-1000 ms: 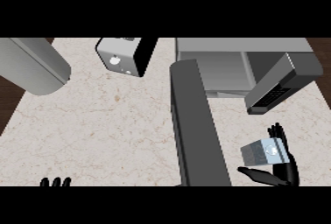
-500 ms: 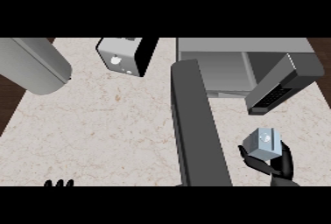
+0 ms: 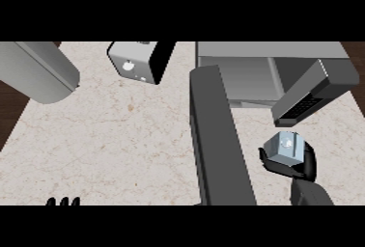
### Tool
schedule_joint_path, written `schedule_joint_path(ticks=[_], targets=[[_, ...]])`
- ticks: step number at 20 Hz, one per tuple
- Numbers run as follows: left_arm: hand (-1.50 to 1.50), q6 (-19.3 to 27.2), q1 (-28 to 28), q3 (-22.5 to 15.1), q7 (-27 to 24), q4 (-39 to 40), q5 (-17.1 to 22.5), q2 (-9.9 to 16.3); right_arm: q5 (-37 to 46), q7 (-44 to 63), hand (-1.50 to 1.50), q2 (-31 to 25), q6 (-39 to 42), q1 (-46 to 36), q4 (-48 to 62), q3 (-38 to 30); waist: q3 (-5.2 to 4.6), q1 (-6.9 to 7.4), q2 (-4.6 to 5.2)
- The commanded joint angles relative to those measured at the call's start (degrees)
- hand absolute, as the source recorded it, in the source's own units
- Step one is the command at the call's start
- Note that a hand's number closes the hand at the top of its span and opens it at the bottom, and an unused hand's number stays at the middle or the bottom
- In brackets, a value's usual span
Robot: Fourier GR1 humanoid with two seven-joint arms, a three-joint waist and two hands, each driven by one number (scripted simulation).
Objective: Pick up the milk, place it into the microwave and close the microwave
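Observation:
The milk [image 3: 286, 146] is a small grey-blue carton with a white top, held off the counter at the right. My right hand [image 3: 294, 164] is curled round it from below and behind, just in front of the microwave [image 3: 249, 72]. The microwave stands at the back right with its dark door [image 3: 217, 140] swung wide open toward me, left of the carton. Its grey inside shows behind the door. Only the fingertips of my left hand [image 3: 63, 201] show at the lower left edge, pointing up.
A grey toaster-like box [image 3: 139, 60] stands at the back centre. A big grey rounded body [image 3: 35, 70] lies at the back left. A dark control panel [image 3: 314, 94] juts out at the microwave's right side. The marble counter [image 3: 107, 140] spreads out to the left of the door.
My right hand closed round the milk and lifted it, carrying it up and slightly left toward the microwave's opening. The left hand stayed at the lower edge.

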Motion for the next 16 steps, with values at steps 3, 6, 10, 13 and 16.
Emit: schedule_joint_path(ticks=[3,6,10,13,16], targets=[[-1.5,-0.3,-0.3,-1.2,0.5,-0.8,-0.1,0.5,0.9,-4.1,1.5,-0.9,1.0,-11.1,9.8,-0.3,0.14,1.34,0.5],[-1.5,-3.4,-0.1,2.0,-1.0,0.6,3.6,2.5,1.1,-5.9,1.5,-1.4,1.6,-12.2,13.6,-0.8,0.08,0.94,0.4],[-1.5,-2.5,4.3,0.4,-3.4,-1.2,3.3,2.4,1.2,-5.2,1.5,-1.3,1.3,-9.0,9.5,0.5,-0.04,-0.03,-0.11],[-1.5,-2.3,4.5,-1.2,-5.5,0.4,1.1,2.6,0.9,-5.2,1.5,0.5,0.7,-9.5,8.2,1.1,-0.04,-0.05,-0.11],[-1.5,-2.2,2.0,-0.3,-4.5,2.9,1.7,1.9,0.4,2.3,1.5,0.2,2.6,-5.0,-3.8,3.8,-0.15,-1.3,-0.53]])
